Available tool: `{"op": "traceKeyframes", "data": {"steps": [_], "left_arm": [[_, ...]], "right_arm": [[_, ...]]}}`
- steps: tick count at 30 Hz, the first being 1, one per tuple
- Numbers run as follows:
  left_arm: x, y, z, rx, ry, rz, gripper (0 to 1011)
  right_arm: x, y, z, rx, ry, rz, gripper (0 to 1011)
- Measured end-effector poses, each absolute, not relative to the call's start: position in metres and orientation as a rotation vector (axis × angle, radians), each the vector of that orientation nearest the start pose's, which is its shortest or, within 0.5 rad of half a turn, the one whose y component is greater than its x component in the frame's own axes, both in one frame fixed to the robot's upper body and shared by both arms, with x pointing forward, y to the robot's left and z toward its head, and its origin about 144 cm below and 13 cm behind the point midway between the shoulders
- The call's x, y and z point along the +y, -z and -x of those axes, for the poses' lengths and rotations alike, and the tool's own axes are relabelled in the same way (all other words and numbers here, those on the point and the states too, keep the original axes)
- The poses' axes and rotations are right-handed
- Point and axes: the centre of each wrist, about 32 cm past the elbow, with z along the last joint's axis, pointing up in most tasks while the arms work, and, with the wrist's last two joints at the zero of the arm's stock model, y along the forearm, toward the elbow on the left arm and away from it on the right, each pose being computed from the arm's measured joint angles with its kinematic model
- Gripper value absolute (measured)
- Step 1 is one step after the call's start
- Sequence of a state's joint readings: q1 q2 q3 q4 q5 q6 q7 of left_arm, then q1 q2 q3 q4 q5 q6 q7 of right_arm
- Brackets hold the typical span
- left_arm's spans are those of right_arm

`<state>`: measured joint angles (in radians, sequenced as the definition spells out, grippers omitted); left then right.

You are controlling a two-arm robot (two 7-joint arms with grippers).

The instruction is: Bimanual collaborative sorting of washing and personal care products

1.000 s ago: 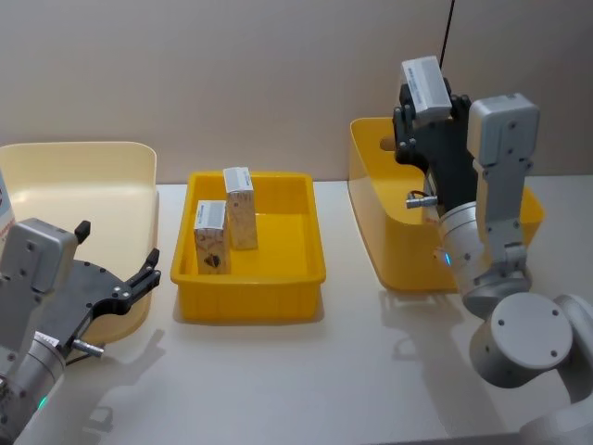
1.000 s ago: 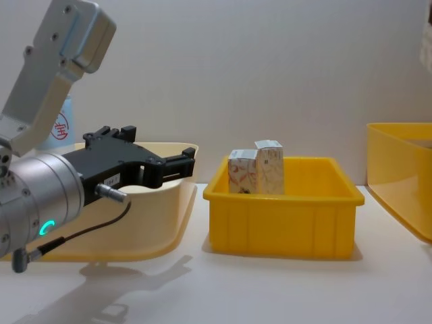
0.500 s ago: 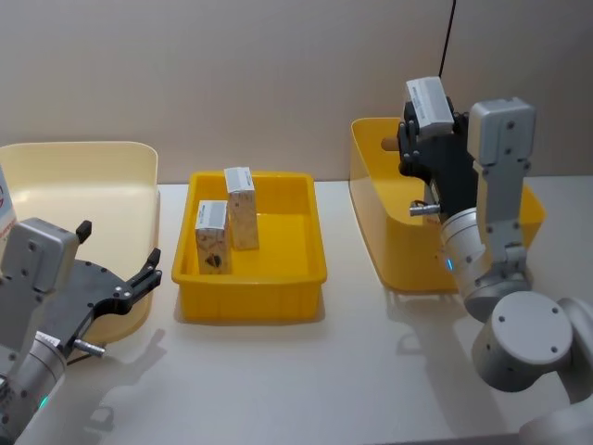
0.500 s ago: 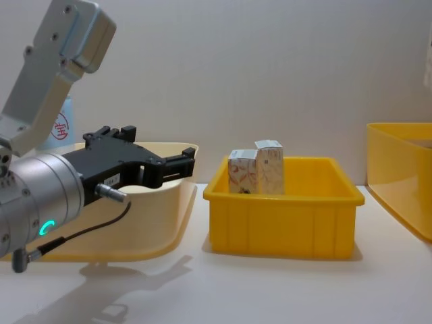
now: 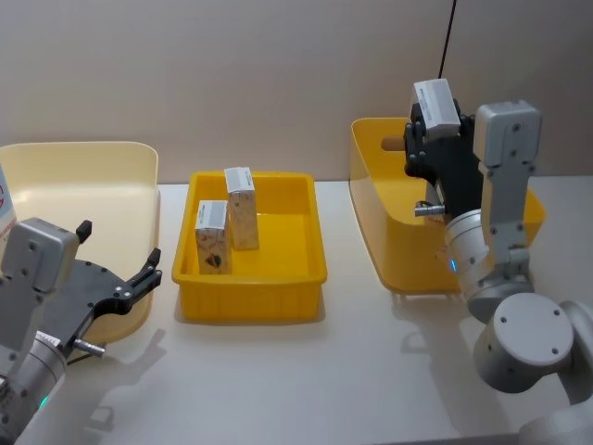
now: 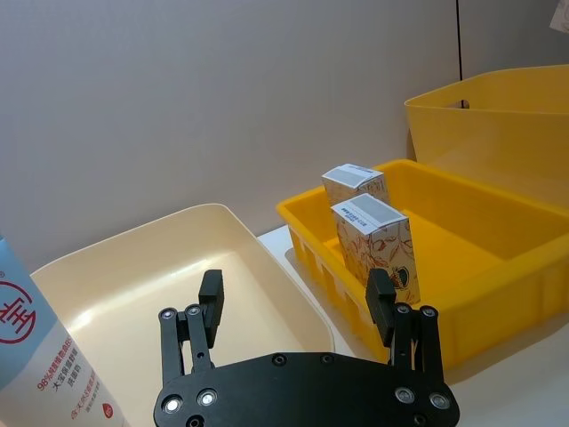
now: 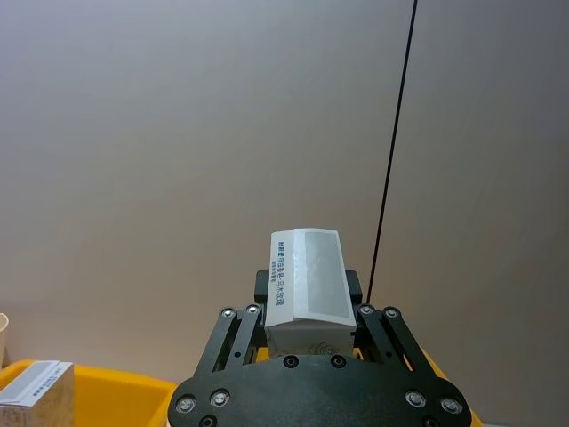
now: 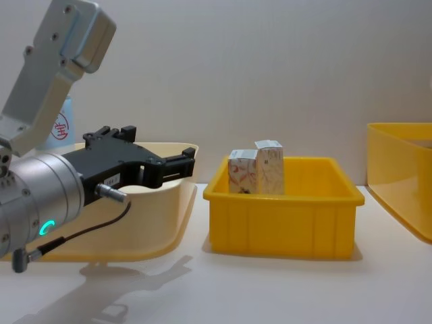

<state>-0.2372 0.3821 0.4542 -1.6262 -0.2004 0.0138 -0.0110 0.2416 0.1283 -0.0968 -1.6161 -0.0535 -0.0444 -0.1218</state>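
My right gripper (image 5: 428, 128) is shut on a whitish carton (image 5: 437, 102), held high over the back of the deep yellow bin (image 5: 380, 218); the right wrist view has that carton (image 7: 307, 267) clamped between the jaws of the right gripper (image 7: 307, 298). Two more patterned cartons (image 5: 239, 204) (image 5: 211, 236) stand upright in the middle yellow tray (image 5: 278, 280). The left gripper (image 5: 119, 245) hovers open and empty at the near corner of the cream bin (image 5: 83, 158). A light-blue-and-white tube (image 6: 36, 347) with a red round mark stands by that bin, behind my left arm (image 8: 62, 125).
The three containers sit in a row on a white table against a plain wall: cream bin (image 8: 169, 202), tray (image 8: 280, 233), deep bin (image 8: 398, 175). Bare tabletop lies in front of them. A thin black cable (image 5: 447, 37) hangs behind the right arm.
The right gripper has carried its carton a little to the right, farther over the deep yellow bin. The left arm and the cartons in the tray have stayed put.
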Motion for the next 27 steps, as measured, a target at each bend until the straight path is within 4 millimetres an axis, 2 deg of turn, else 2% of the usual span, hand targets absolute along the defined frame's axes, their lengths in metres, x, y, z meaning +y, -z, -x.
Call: {"op": "traceKeyframes", "data": {"steps": [27], "left_arm": [[0.198, -1.204, -0.492, -0.268, -1.124, -0.061, 1000]], "right_arm": [[-0.231, -1.231, -0.512, -0.347, 1.591, -0.079, 421]]}}
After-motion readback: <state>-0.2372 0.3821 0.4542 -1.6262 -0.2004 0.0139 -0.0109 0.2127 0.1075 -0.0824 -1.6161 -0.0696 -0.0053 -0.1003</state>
